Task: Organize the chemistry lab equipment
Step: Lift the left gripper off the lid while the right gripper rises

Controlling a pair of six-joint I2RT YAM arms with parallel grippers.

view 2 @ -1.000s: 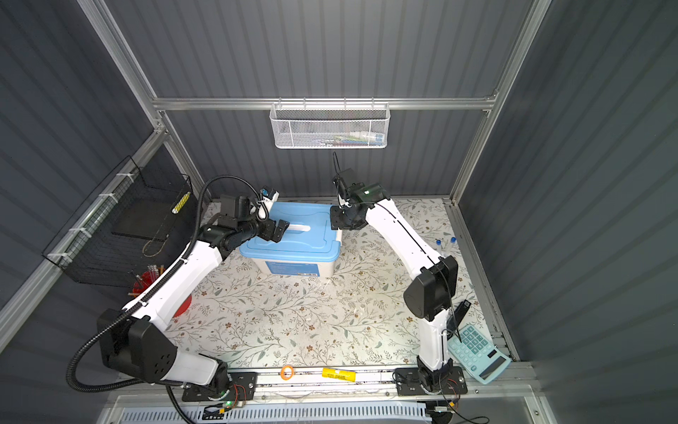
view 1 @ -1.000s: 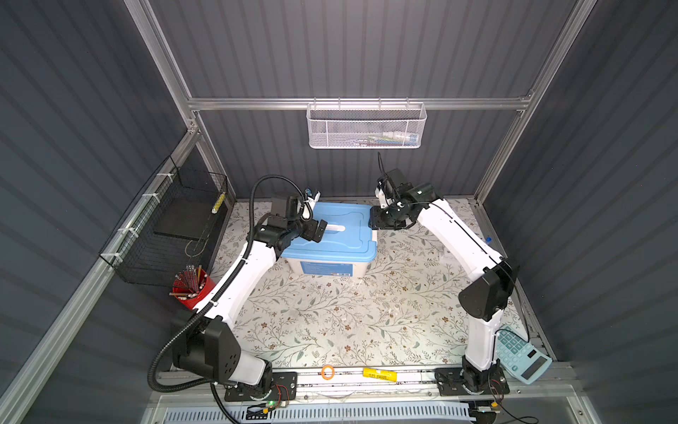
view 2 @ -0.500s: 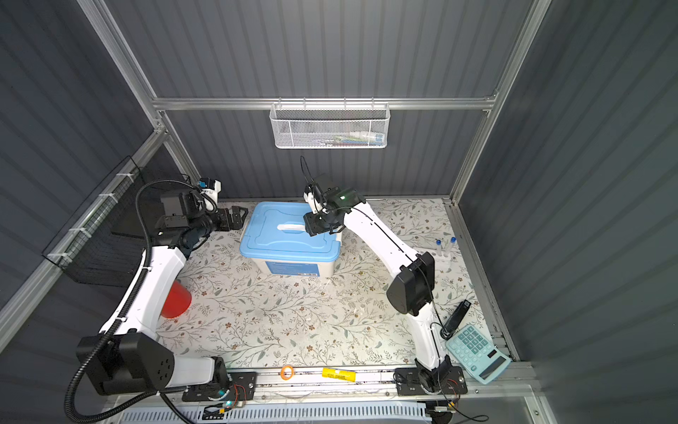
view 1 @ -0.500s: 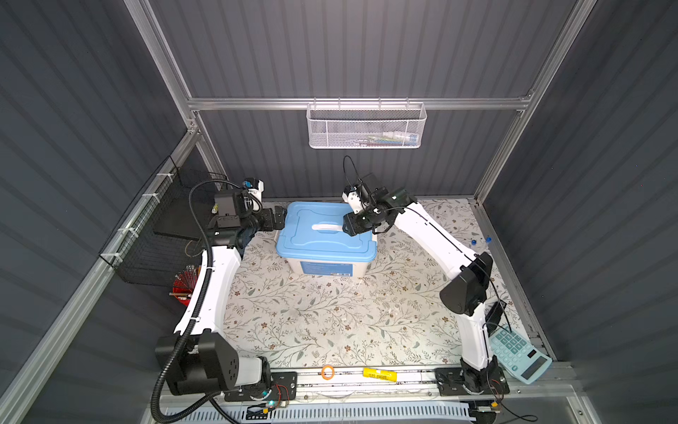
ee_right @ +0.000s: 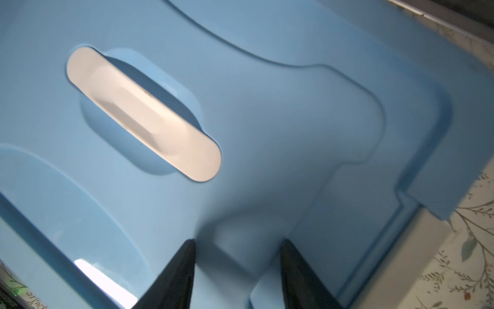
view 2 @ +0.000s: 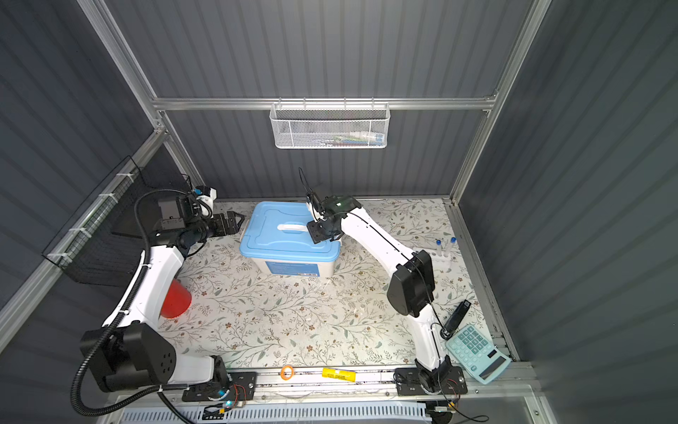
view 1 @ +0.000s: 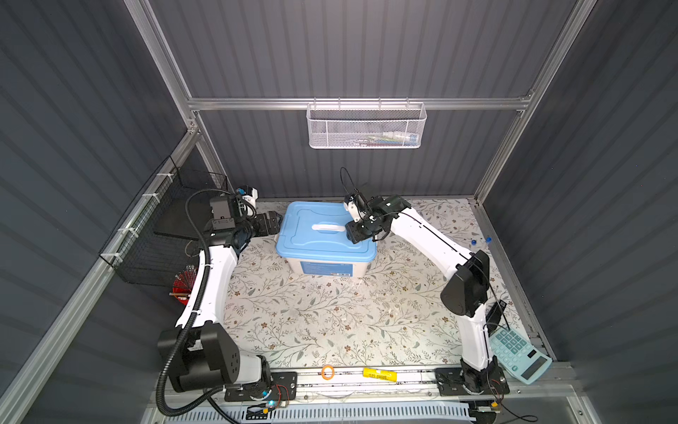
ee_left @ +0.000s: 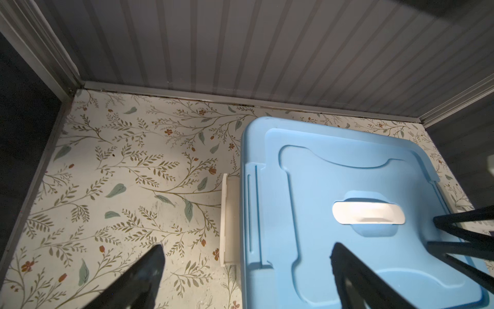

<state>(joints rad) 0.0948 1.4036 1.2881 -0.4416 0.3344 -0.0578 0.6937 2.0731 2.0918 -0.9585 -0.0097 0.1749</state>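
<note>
A white box with a pale blue lid (view 1: 323, 238) (view 2: 286, 235) stands at the back middle, its white handle (ee_left: 368, 212) (ee_right: 141, 112) lying flat. My left gripper (view 1: 274, 224) (view 2: 234, 222) (ee_left: 247, 248) is open and level with the box's left edge, held in the air just left of the lid. Over the lid's right part, just right of the handle, my right gripper (view 1: 357, 233) (view 2: 318, 232) (ee_right: 238, 242) is open with nothing between its fingers. A white holed rack (view 2: 442, 255) with two blue-capped tubes (view 1: 473, 242) stands at the right wall.
A red cup of sticks (view 2: 176, 299) stands beside the left arm, under a black wire basket (view 1: 157, 235). The pale blue calculator (view 1: 519, 350) and a black pen-like thing (view 2: 456, 317) lie front right. An orange ring (view 1: 327, 372) and a yellow tube (view 1: 379, 374) lie on the front rail.
My left gripper has drawn back off the lid to the box's left edge. My right gripper has come left and down from above the lid's right edge.
</note>
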